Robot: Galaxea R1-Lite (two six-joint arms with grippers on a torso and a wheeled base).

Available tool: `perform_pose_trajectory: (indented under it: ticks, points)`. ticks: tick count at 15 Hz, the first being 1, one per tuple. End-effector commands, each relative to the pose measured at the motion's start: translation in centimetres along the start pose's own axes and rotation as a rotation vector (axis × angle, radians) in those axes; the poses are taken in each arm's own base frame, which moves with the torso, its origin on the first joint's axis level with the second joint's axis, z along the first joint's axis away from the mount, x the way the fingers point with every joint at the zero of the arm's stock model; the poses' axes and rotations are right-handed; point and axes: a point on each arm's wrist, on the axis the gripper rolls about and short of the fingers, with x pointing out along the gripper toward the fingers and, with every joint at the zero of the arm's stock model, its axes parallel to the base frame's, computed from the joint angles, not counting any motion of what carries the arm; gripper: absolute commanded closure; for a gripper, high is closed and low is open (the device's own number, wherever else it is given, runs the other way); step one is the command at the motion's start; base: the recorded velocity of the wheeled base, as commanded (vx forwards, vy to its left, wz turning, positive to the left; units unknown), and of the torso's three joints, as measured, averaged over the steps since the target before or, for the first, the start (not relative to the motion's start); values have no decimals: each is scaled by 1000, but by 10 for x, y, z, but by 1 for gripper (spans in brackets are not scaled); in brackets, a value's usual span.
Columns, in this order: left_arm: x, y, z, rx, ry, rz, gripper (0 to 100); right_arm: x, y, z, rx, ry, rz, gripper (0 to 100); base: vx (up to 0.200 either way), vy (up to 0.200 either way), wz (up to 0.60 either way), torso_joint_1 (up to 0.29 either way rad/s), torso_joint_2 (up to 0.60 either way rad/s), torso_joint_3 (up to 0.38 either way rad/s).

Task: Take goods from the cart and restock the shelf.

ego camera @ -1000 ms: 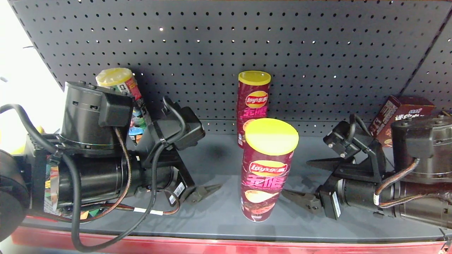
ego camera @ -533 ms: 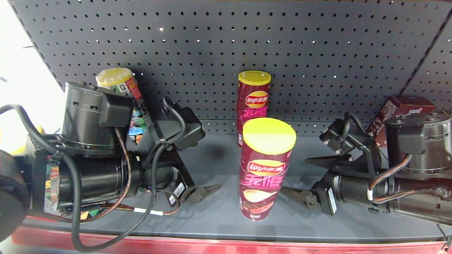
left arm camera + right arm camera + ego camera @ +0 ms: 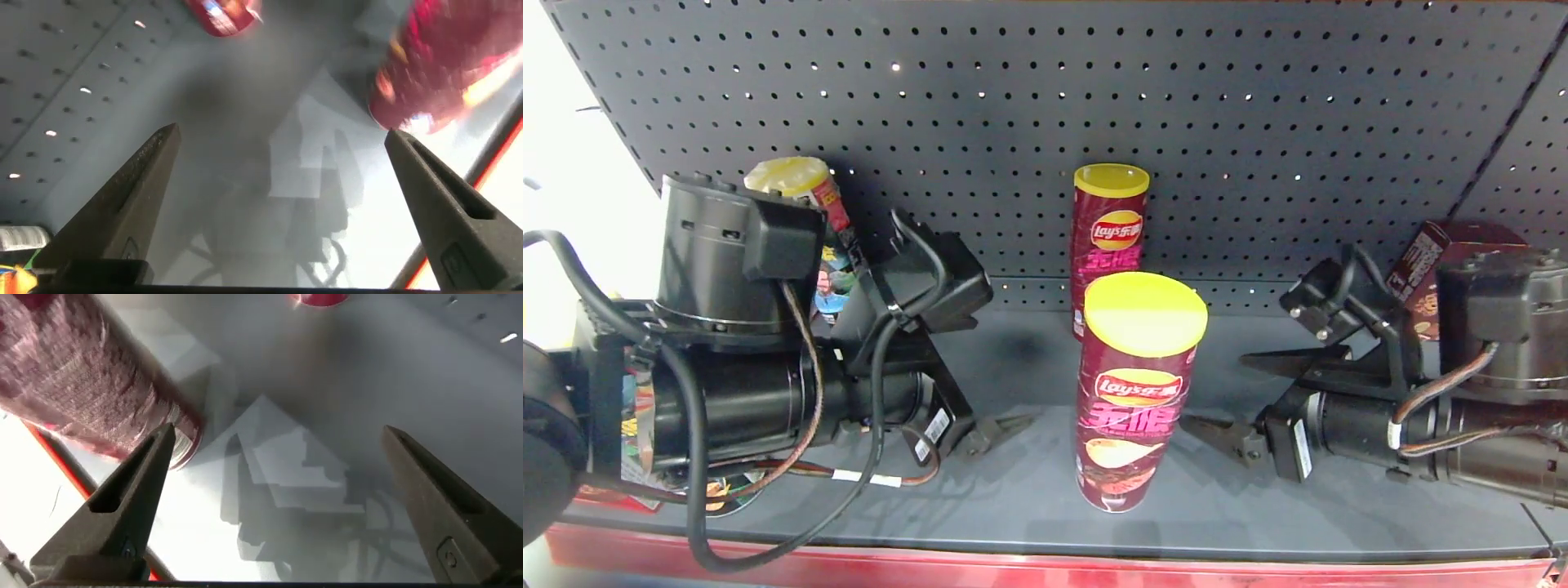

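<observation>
- Left wrist view: your left claw [image 3: 281, 131] has its two fingers spread wide apart with nothing between them, hanging low over the grey shelf [image 3: 245, 163]. The front chip can [image 3: 441, 65] shows blurred beyond one fingertip. The rear chip can [image 3: 221, 15] stands farther back, by the pegboard [image 3: 57, 73].
- Right wrist view: your right claw [image 3: 278, 431] is spread just as wide and grips nothing. The front chip can stands just beside one fingertip, near the shelf's red front lip, and the foot of the rear chip can is at the far end of the shelf.
- Head view: both maroon, yellow-lidded cans stand upright on the shelf. The front one is mid-shelf near the front edge and the rear one is straight behind it against the pegboard. The left claw lies to the left of the front chip can with a clear gap. The right claw lies to its right, with the nearer fingertip close to the can's side but apart from it. A multicoloured can [image 3: 800, 184] stands at the back behind the left arm, and a brown box [image 3: 1429, 253] leans at the far right.
</observation>
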Motion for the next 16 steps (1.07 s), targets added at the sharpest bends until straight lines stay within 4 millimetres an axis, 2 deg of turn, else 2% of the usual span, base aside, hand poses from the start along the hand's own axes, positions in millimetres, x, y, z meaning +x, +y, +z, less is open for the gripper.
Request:
perform_pose_trajectory:
  ticks: [1,3,8,11,16]
  points:
    - [-13,12,13,-17,-63,55,0,-34,-25,26,34,-149,-119,0,0,0,0,0,0,0]
    - [-28,19,20,-18,-104,93,0,-64,-44,37,52,-234,-228,0,0,0,0,0,0,0]
    - [-52,20,30,-11,-165,150,0,-112,-50,37,57,-325,-344,0,0,0,0,0,0,0]
    - [-75,24,44,-5,-255,231,0,-129,-44,38,60,-368,-403,0,0,0,0,0,0,0]
    - [-120,16,42,-4,-325,301,0,-153,-36,28,57,-410,-429,0,0,0,0,0,0,0]
